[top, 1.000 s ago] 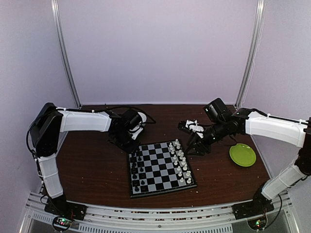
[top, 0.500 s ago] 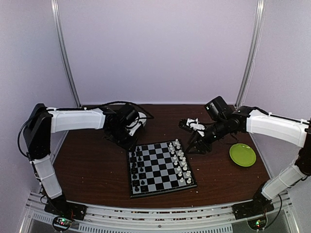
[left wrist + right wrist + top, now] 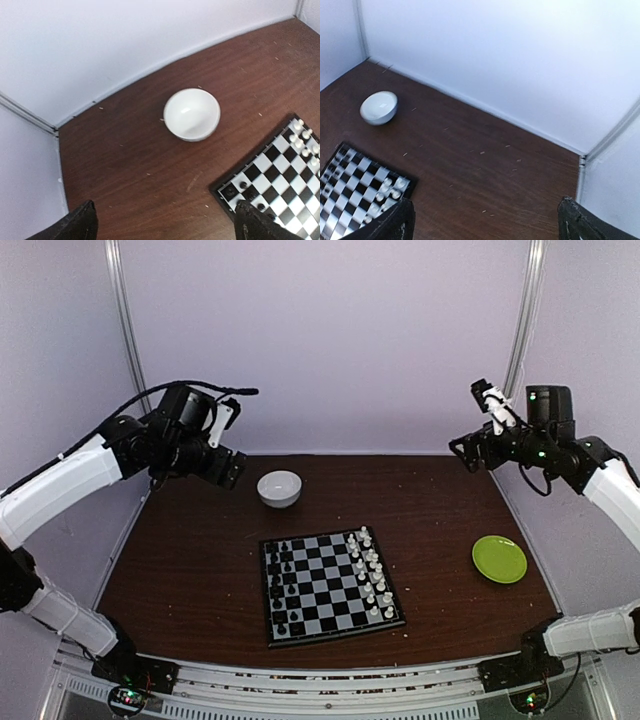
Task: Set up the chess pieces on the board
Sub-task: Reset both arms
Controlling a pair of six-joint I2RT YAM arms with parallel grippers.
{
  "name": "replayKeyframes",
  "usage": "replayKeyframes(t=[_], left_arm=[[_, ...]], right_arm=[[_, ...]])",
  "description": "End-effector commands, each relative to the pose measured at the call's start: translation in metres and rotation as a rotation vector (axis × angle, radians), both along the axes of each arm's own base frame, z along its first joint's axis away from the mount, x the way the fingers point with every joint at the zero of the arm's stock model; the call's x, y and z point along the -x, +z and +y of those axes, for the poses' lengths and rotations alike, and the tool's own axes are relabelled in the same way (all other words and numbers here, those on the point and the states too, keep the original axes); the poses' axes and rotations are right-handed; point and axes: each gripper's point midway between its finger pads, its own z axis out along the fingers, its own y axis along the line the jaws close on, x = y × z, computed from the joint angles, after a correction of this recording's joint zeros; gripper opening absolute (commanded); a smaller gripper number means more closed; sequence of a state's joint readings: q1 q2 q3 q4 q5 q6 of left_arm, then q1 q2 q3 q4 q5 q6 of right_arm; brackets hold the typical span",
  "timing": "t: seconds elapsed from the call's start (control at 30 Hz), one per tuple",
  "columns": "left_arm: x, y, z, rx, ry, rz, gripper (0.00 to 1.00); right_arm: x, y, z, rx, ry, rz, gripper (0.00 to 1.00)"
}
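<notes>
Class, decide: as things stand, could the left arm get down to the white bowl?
Probably yes. The left arm hangs raised just left of the white bowl, jaws open, with only bare table between them. The board lies nearer the arm bases, out of the path.

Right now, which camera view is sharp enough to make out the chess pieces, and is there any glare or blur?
Top external: evenly lit, no glare, but the chess pieces on the board are tiny and soft. Left wrist: sharpest, with a mild sheen inside the white bowl. Right wrist: the board's corner is blurred, its pieces smeared.
</notes>
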State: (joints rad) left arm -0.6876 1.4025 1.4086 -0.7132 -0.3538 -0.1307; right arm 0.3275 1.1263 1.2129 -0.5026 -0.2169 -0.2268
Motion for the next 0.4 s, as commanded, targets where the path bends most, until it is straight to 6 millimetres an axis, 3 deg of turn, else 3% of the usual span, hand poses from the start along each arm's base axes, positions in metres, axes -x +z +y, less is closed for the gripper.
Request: replayKeyframes(t=[0.0, 0.17, 0.37], left_arm=[[-0.020, 0.046, 0.054, -0.028, 0.220, -0.248, 0.98], [-0.021, 0.048, 0.091, 0.063, 0.349, -0.337, 0.98], [-0.018, 0.033, 0.105, 0.087, 0.394, -0.350, 0.98]], right_arm=[[-0.004, 0.044, -0.065, -0.111, -0.379, -0.157, 0.99], [0.018, 0.032, -0.072, -0.148, -0.378, -0.194, 0.99], [0.020, 0.006, -0.088, -0.217, -0.396, -0.170, 1.00]])
